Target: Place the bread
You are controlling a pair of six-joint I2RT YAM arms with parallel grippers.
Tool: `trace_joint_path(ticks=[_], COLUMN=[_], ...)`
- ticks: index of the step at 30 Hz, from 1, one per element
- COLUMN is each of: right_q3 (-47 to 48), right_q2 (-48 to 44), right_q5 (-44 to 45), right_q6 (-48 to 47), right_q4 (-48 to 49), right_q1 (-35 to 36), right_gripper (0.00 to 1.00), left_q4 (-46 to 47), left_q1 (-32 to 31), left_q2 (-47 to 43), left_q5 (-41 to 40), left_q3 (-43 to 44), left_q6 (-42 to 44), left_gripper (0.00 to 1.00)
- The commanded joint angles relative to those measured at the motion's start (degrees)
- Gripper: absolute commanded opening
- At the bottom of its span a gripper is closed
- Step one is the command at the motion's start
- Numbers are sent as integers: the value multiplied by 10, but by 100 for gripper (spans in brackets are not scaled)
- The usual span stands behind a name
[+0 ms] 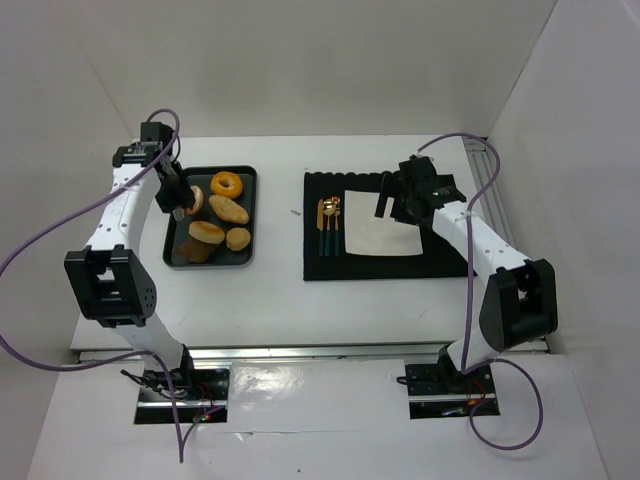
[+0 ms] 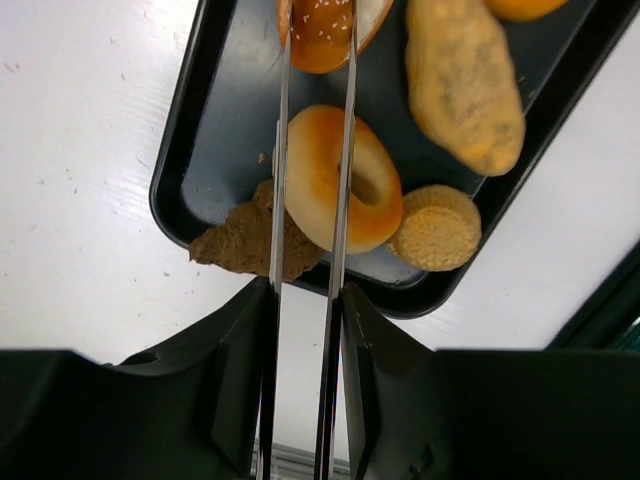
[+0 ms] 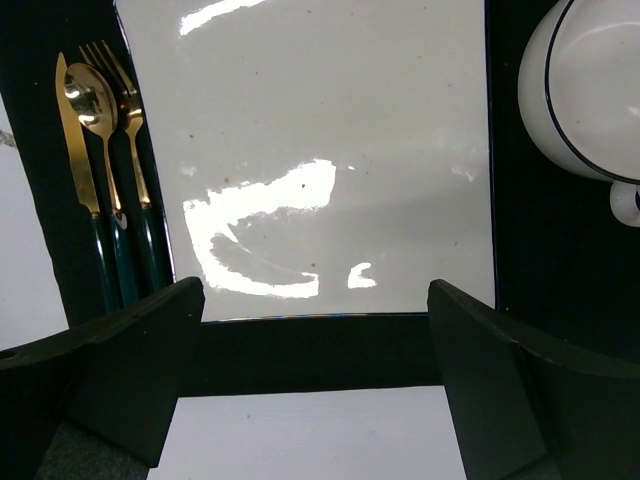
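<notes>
Left gripper (image 2: pixel 317 15) narrow at sesame bun (image 2: pixel 320 45), grip unclear, tips cut off; right gripper (image 3: pixel 315 300) wide.

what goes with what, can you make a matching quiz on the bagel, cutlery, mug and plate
1 bagel
2 cutlery
3 mug
4 plate

a white, round, dark rim line
b in the tray
c gold with green handles
d white, rectangular

Pairs: 1-b, 2-c, 3-a, 4-d
</notes>
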Motion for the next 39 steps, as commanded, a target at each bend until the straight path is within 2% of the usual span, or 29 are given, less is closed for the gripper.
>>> trace_joint_path(ticks=[1, 4, 6, 10, 14, 17, 21, 23, 28, 30, 32, 35, 37, 38, 39], right_q3=[25, 31, 36, 36, 36, 11, -2, -13, -25, -31, -31, -24, -18, -18, -18], right_q2=[1, -4, -11, -27, -58, -98, -171, -203, -304, -310, -310, -296, -291, -291, -291], right_q5=[1, 1, 8, 13, 33, 64, 137, 153, 174, 174, 188, 195, 195, 189, 189], right_q6=[-7, -7, -7, -7, -1, 5, 32, 47, 57, 57, 57, 52, 47, 47, 47], right_q4=[20, 20, 14, 14, 2, -3, -49, -64, -70, -84, -96, -118, -118, -118, -111], right_q1=[5, 5, 5, 5, 0, -14, -37, -37, -48, -48, -53, -58, -58, -58, -58], right_gripper=[100, 100, 100, 100, 100, 100, 100, 100, 100, 100, 100, 100, 100, 100, 100], left_q4=[-12, -20, -25, -25, -18, 41, 130, 147, 158, 158, 153, 140, 133, 133, 133], left_q1=[4, -10, -27, -105, -230, -308, -376, -392, -436, -443, -449, -454, -454, -454, -454], left_q2=[-40, -51, -51, -36, 20, 60, 102, 144, 238, 267, 299, 319, 313, 307, 298], left_q5=[6, 6, 34, 75, 88, 138, 160, 186, 194, 207, 207, 207, 202, 196, 196], left_q3=[57, 96, 118, 156, 199, 206, 193, 216, 302, 341, 364, 375, 369, 364, 364], left_q6=[15, 21, 28, 19, -14, -35, -68, -76, -81, -81, -81, -81, -87, -87, -81], left_gripper=[26, 26, 26, 25, 24, 24, 24, 24, 24, 24, 28, 45, 52, 58, 60])
